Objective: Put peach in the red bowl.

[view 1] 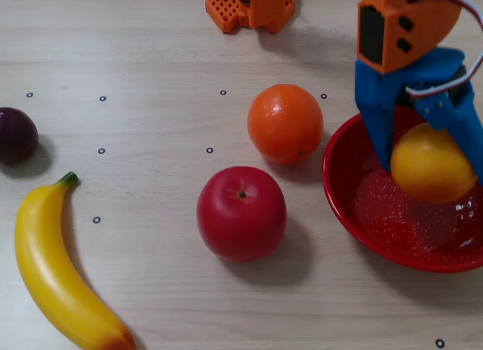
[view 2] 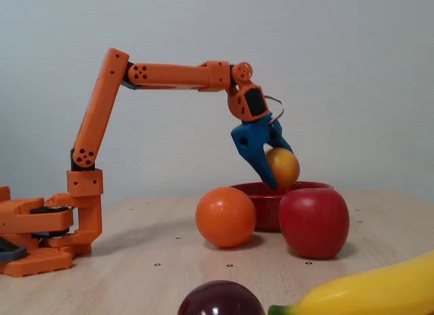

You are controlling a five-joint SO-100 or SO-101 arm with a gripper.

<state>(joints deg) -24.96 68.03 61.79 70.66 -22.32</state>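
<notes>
A pale wooden desk [view 1: 151, 56] dotted with small ring markers sits before a plain grey-white wall, and your orange arm's base stands at its 12 o'clock edge in the top-down fixed view. The blue hand [view 1: 430, 165] is closed on the peach [view 1: 432, 163], one finger on each side of it, so the fruit hangs clear of the desk. In the side fixed view the peach [view 2: 283, 168] sits at about rim height of the red bowl [view 2: 298, 188], with the hand [view 2: 277, 174] pointing steeply down from a nearly level forearm and an upper arm leaning forward from the base.

From above, the peach lies over the bowl's [view 1: 339, 199] interior, toward 12 o'clock of its middle, which I judge puts it well placed for release. It does not yet touch the bowl floor.

The orange [view 1: 285, 122] sits at the bowl's 10 o'clock, the apple [view 1: 241, 212] at its 9 o'clock. The banana [view 1: 56, 274] and plum [view 1: 16, 135] lie well away from the bowl.
</notes>
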